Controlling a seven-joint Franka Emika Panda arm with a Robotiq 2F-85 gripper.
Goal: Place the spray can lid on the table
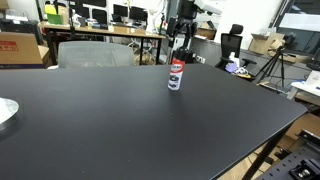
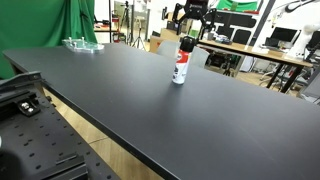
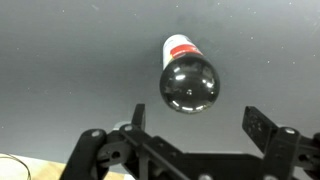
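Observation:
The spray can [image 1: 175, 78] stands upright on the black table [image 1: 100, 125], white with a red band; it shows in both exterior views [image 2: 180, 70]. The spray can lid [image 3: 189, 85], a dark glossy round cap, sits on top of the can [image 3: 179, 48]. It is small in the exterior views [image 2: 186, 44]. My gripper [image 3: 198, 125] is open and empty. It hangs right above the can [image 1: 181, 42], clear of the lid, with its two fingers spread wider than the cap [image 2: 190, 22].
A clear glass dish [image 2: 82, 44] lies far off near a table edge, also in an exterior view [image 1: 4, 112]. Wooden desks with monitors [image 1: 100, 35] and a chair [image 1: 95, 52] stand behind the table. A tripod [image 1: 275, 65] stands off one side.

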